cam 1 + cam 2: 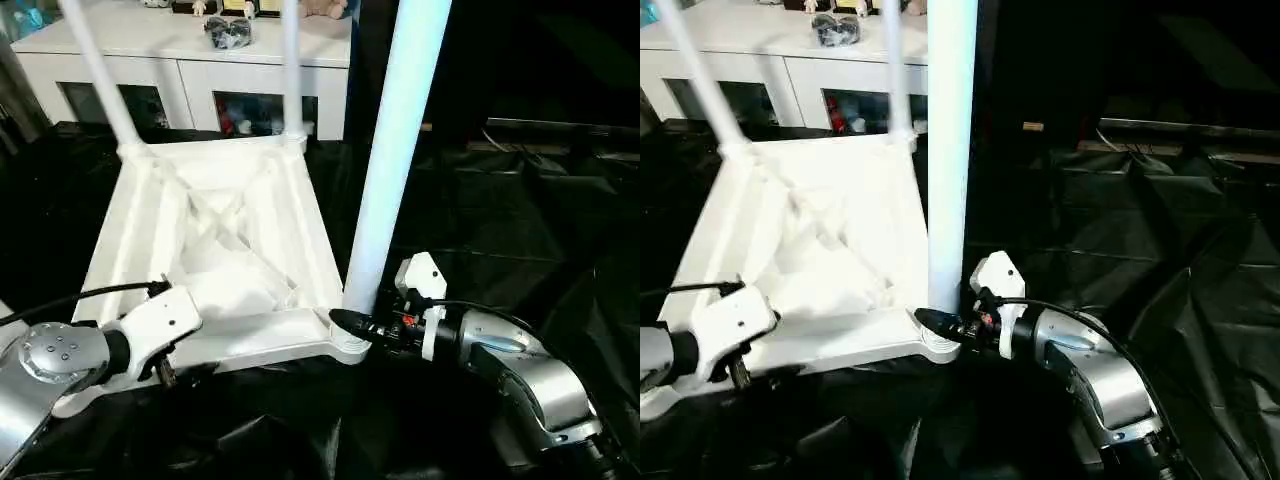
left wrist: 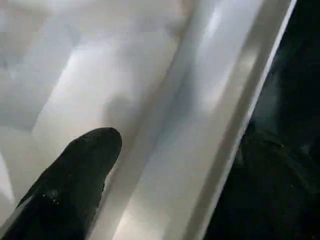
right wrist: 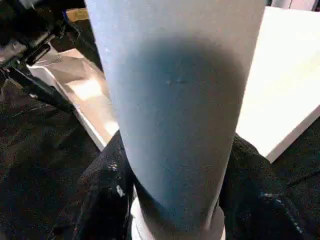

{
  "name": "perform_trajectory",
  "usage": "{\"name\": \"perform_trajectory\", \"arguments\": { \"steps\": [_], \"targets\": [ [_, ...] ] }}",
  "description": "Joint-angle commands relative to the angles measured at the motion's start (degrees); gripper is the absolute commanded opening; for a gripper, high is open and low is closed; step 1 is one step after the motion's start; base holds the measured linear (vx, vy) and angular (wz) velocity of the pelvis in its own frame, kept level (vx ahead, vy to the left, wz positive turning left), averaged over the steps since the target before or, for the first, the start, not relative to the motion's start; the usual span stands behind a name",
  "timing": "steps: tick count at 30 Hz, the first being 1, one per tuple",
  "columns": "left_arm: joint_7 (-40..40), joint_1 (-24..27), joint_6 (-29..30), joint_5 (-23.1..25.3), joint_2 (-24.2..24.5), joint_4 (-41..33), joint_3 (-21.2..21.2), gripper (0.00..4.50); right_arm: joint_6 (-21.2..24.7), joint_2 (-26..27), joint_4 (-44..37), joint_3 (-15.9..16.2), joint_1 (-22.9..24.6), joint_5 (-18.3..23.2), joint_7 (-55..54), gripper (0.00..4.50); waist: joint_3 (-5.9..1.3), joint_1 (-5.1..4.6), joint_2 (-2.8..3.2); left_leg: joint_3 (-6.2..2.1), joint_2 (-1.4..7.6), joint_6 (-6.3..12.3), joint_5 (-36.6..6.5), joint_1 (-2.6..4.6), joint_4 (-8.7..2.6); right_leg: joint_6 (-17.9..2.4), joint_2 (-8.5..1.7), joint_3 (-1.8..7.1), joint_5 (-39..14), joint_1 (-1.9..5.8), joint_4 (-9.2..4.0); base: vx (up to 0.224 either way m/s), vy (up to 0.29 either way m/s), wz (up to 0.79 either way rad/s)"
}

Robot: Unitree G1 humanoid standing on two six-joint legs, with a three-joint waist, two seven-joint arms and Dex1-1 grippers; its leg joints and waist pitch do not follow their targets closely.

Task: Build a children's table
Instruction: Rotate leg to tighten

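The white tabletop (image 1: 140, 230) lies upside down on black cloth, ribbed underside up. Two thin white legs (image 1: 100, 70) (image 1: 291, 60) stand in its far corner sockets. A third leg (image 1: 395, 150) stands upright in the near right socket. My right gripper (image 1: 350, 322) is shut on this leg just above the socket, and its black fingers (image 3: 100, 200) sit on either side of the tube (image 3: 175, 100). My left gripper (image 1: 165, 375) is at the near left edge of the tabletop, open. One of its fingers (image 2: 75, 175) rests over the inner side of the rim (image 2: 210, 125).
A white cabinet (image 1: 180, 50) with glass doors and small items on top stands behind the tabletop. Crumpled black cloth (image 1: 500, 220) covers the floor all around, with folds to the right and in front.
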Motion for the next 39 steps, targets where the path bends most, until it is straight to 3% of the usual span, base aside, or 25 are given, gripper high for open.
{"name": "perform_trajectory", "arguments": {
  "steps": [1,2,3,7,8,10,13,14,18,19,20,22,24,25,26,27,29,31,32,35,37,39],
  "targets": [
    [-0.4,-1.1,-2.2,-3.5,-2.1,-1.9,2.7,4.50,0.1,0.1,3.2,0.7,-0.3,-1.4,-0.4,1.92,-2.20,-0.45,1.10,-2.67,4.61,-4.20,-21.1,1.24,-5.48,-9.8,-5.77,3.76,-16.5,0.35,-4.60,0.000,0.000,0.00],
    [-2.2,-1.5,-3.2,-6.8,-4.8,-2.7,2.2,4.50,-1.4,1.4,5.3,0.5,-1.7,-2.5,-2.2,1.92,-2.21,-0.55,0.72,-2.61,4.61,-3.98,-20.9,1.26,-5.52,-9.7,-5.63,3.79,-16.3,0.34,-4.66,0.000,0.000,0.00],
    [-3.2,-1.8,-3.7,-8.3,-6.2,-2.9,1.5,4.50,-1.8,2.0,6.2,0.4,-2.4,-2.7,-2.8,1.92,-2.12,-0.67,0.75,-2.66,4.52,-3.93,-20.8,1.06,-5.52,-10.0,-5.80,3.78,-16.7,0.40,-4.48,0.000,0.000,0.00],
    [-4.8,-3.1,-2.4,-11.2,-9.4,-2.1,-0.2,4.50,-1.3,2.8,6.8,-0.4,-3.2,-1.8,-3.2,1.92,-2.08,-1.21,0.28,-2.52,4.44,-3.44,-20.3,0.99,-5.46,-8.9,-5.73,3.89,-19.6,0.51,-4.81,0.000,0.000,0.00],
    [-5.1,-3.9,-1.9,-11.7,-10.9,-1.3,-0.8,4.50,-1.0,3.2,6.9,-1.0,-3.5,-1.1,-3.3,2.26,-2.09,-1.36,0.26,-2.43,4.40,-3.26,-19.9,1.01,-5.43,-8.7,-5.66,3.92,-19.7,0.50,-4.81,0.000,0.000,0.00],
    [-5.2,-6.3,-3.1,-9.6,-13.5,2.7,-2.7,4.50,-0.3,3.2,6.7,-1.7,-3.9,-0.6,-3.7,2.61,-2.12,-1.38,0.52,-2.32,4.40,-3.02,-18.9,1.26,-5.26,-8.3,-5.57,3.96,-20.2,0.28,-5.09,0.000,0.000,0.00],
    [-5.3,-8.4,-4.1,-6.6,-14.3,7.0,-4.7,4.50,-2.0,2.6,7.0,-1.6,-4.0,-2.1,-3.9,2.71,-2.32,-1.48,0.35,-2.47,4.44,-3.01,-17.5,0.87,-5.38,-7.9,-5.45,3.81,-18.2,0.68,-4.78,0.000,0.000,0.00],
    [-5.4,-9.1,-4.5,-5.5,-14.4,8.4,-5.4,4.50,-2.6,2.5,7.2,-1.7,-4.0,-2.4,-4.0,2.71,-2.35,-1.44,0.67,-2.46,4.40,-2.95,-17.4,0.94,-5.29,-7.9,-5.50,3.83,-17.8,0.62,-4.81,0.000,0.000,0.00],
    [-5.9,-10.9,-3.6,-5.4,-15.2,11.7,-7.0,4.50,-3.1,1.6,7.1,-2.0,-3.9,-2.4,-3.4,2.71,-2.62,-1.53,0.73,-2.33,4.43,-2.68,-15.3,0.93,-5.17,-9.4,-5.36,3.70,-12.5,0.89,-4.33,0.000,0.000,0.00],
    [-5.9,-12.2,-2.9,-5.1,-16.4,14.3,-7.7,4.32,-3.2,0.9,6.6,-2.2,-3.7,-2.6,-3.0,2.75,-2.70,-1.50,0.72,-2.30,4.43,-2.50,-14.8,0.90,-5.14,-9.7,-5.41,3.71,-11.5,0.98,-4.23,0.000,0.000,0.00],
    [-5.8,-12.8,-3.7,-4.2,-16.9,15.6,-8.1,4.32,-3.3,0.7,6.6,-2.3,-3.6,-2.6,-2.9,2.75,-2.83,-1.23,1.34,-2.19,4.40,-2.36,-13.9,1.17,-4.90,-10.4,-5.40,3.68,-9.7,0.86,-4.18,0.000,0.000,0.00],
    [-6.3,-13.9,-5.2,-3.1,-17.4,17.8,-8.9,4.21,-3.4,0.1,6.3,-2.7,-3.5,-2.6,-2.8,2.77,-2.93,-1.39,0.87,-2.23,4.40,-1.83,-12.7,0.72,-4.90,-10.7,-5.40,3.58,-7.5,1.40,-3.97,0.000,0.000,0.00],
    [-7.1,-14.4,-5.8,-3.0,-17.6,18.5,-9.3,4.03,-3.4,-0.2,6.1,-2.9,-3.3,-2.6,-2.8,2.77,-2.91,-1.37,0.83,-2.30,4.43,-1.12,-11.4,0.52,-4.85,-11.2,-5.55,3.54,-6.1,1.58,-3.89,0.000,0.000,0.00],
    [-8.2,-14.6,-5.5,-3.6,-17.8,18.8,-9.4,3.91,-3.5,-0.5,5.9,-3.1,-3.2,-2.5,-2.7,2.77,-2.99,-1.29,1.79,-2.29,4.44,-1.21,-11.6,0.71,-4.70,-11.7,-5.58,3.54,-5.5,1.41,-3.71,0.000,0.000,0.00],
    [-9.0,-14.7,-5.5,-4.1,-18.2,18.8,-9.5,3.91,-3.5,-0.8,5.7,-3.3,-3.0,-2.4,-2.5,2.77,-2.91,-1.57,1.26,-2.19,4.48,-1.08,-12.0,0.67,-4.75,-12.0,-5.49,3.51,-5.2,1.58,-3.86,0.000,0.000,0.00],
    [-9.5,-14.8,-5.5,-4.4,-18.4,18.9,-9.5,3.85,-3.5,-1.0,5.6,-3.4,-2.9,-2.3,-2.4,2.77,-2.97,-1.52,1.18,-2.20,4.50,-0.97,-11.8,0.68,-4.73,-12.3,-5.50,3.50,-5.0,1.65,-3.78,0.000,0.000,0.00],
    [-9.2,-15.9,-6.2,-3.4,-19.9,20.8,-10.6,3.54,-3.7,-1.3,5.4,-3.5,-2.7,-2.2,-2.5,2.77,-2.95,-1.33,1.60,-2.13,4.54,-0.40,-11.2,0.75,-4.59,-12.8,-5.57,3.51,-4.7,1.53,-3.75,0.000,0.000,0.00],
    [-8.9,-16.7,-6.5,-2.2,-20.6,22.4,-11.6,3.48,-3.7,-1.3,5.3,-3.4,-2.6,-2.2,-2.5,2.77,-2.89,-1.28,1.40,-2.01,4.46,-0.26,-11.6,0.81,-4.53,-12.8,-5.59,3.56,-5.8,1.57,-3.96,0.000,0.000,0.00],
    [-8.9,-17.0,-6.6,-1.3,-20.7,23.2,-12.3,3.48,-3.7,-1.3,5.1,-3.3,-2.6,-2.2,-2.6,2.77,-2.85,-1.29,1.85,-2.19,4.53,-0.34,-11.8,0.63,-4.62,-12.7,-5.68,3.52,-6.4,1.74,-3.93,0.000,0.000,0.00],
    [-8.9,-17.3,-6.8,-0.3,-21.0,24.6,-13.0,3.18,-3.6,-1.3,4.6,-3.1,-2.4,-2.1,-2.8,2.77,-2.80,-1.46,1.54,-2.16,4.54,-0.21,-12.4,0.72,-4.62,-12.2,-5.65,3.55,-7.8,1.70,-4.12,0.000,0.000,0.00],
    [-8.1,-17.7,-6.2,0.4,-21.7,25.6,-12.8,3.05,-3.5,-1.3,4.3,-3.1,-2.4,-2.1,-2.6,2.77,-2.77,-1.38,1.88,-2.16,4.54,0.12,-11.5,0.58,-4.48,-12.5,-5.82,3.58,-8.0,1.70,-4.14,0.000,0.000,0.00],
    [-7.1,-18.1,-5.6,1.2,-22.2,27.0,-12.7,2.76,-3.5,-1.5,4.0,-3.0,-2.3,-2.0,-2.2,2.77,-2.76,-1.42,1.78,-2.16,4.63,0.17,-11.6,0.59,-4.53,-12.7,-5.75,3.54,-8.2,1.71,-4.16,0.000,0.000,0.00]
  ]
}}
